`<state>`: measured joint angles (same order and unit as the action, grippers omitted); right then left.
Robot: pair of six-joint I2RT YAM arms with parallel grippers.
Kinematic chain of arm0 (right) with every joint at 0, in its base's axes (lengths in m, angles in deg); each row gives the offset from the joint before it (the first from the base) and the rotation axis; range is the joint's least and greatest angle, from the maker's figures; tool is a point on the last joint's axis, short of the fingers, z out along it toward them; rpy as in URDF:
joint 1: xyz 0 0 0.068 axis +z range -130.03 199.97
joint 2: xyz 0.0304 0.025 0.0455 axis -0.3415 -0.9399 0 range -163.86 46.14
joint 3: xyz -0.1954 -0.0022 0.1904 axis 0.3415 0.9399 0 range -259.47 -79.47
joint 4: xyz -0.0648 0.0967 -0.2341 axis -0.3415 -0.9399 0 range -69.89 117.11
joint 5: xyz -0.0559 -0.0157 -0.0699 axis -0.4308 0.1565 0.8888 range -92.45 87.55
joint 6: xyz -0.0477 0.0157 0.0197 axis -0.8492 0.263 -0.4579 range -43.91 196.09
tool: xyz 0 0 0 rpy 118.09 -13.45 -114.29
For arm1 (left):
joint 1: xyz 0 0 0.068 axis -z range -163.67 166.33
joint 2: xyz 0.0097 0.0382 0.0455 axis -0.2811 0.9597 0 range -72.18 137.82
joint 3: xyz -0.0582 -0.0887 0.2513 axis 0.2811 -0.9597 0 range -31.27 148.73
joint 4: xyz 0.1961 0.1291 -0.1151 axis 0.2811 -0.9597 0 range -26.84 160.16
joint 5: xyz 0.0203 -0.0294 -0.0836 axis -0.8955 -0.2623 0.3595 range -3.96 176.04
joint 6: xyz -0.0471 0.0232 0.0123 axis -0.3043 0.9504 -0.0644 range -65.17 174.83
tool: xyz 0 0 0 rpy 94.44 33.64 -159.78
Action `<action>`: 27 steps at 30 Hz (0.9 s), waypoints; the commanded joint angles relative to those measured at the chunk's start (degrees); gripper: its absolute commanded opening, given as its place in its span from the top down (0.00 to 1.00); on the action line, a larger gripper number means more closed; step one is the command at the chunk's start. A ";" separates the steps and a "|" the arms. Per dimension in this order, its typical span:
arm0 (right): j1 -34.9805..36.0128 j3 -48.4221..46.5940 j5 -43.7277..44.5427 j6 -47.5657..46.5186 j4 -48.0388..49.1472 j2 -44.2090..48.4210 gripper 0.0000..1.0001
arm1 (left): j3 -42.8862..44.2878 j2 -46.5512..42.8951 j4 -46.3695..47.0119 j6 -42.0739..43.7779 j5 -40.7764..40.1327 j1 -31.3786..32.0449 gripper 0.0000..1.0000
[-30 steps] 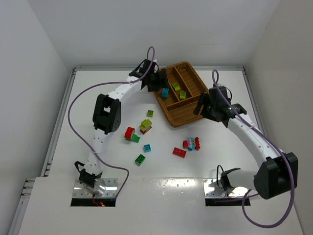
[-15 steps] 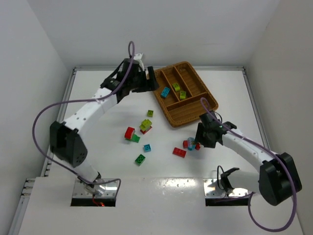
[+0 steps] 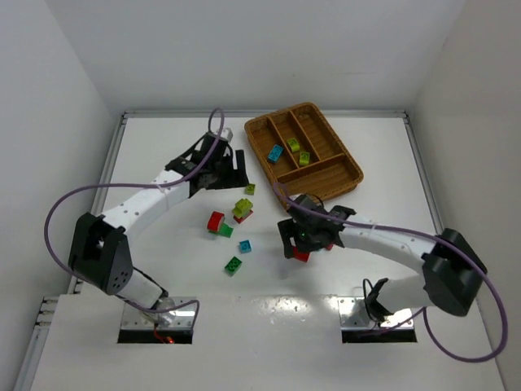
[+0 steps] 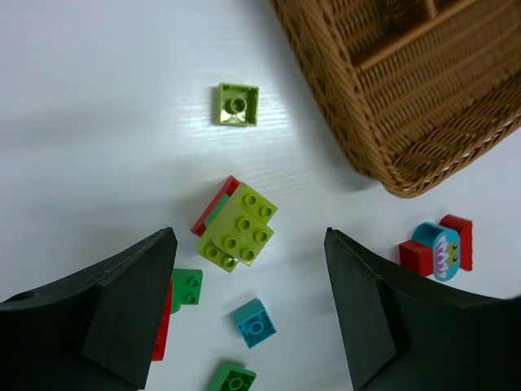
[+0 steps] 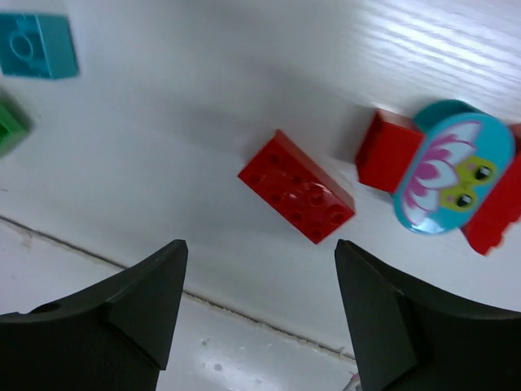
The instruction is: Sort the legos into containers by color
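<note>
Legos (image 3: 234, 264) scattered on the white table (image 3: 163, 147), 3 inside the wicker tray (image 3: 346, 175), left gripper (image 4: 248, 240) spread wide above a yellow-green clump (image 4: 240, 226), right gripper (image 5: 260, 248) parted above a red brick (image 5: 297, 186)

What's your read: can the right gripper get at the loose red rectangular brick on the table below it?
Probably yes. The right gripper hangs open just above the red rectangular brick, which lies alone on bare white table; the red-and-cyan flower-face clump sits apart from it.
</note>
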<state>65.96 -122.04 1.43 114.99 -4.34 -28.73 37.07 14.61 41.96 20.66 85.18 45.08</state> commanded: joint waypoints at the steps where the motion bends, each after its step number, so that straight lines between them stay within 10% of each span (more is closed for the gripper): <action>1: 2.78 -2.96 1.05 -4.70 0.49 -5.01 0.25 | 1.10 -4.69 2.19 -0.72 -1.77 -1.67 0.20; 14: 2.25 -1.12 1.67 -8.48 7.53 -13.46 0.24 | 1.19 -4.69 1.66 -0.72 -1.07 -1.68 0.20; 27: 5.24 -6.09 5.59 -6.73 2.64 -11.54 0.70 | 1.71 -4.16 0.53 0.33 -0.46 -3.42 0.20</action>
<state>70.79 -121.80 3.55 107.53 0.80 -42.56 37.26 11.20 42.79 20.07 84.30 43.70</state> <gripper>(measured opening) 0.361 0.797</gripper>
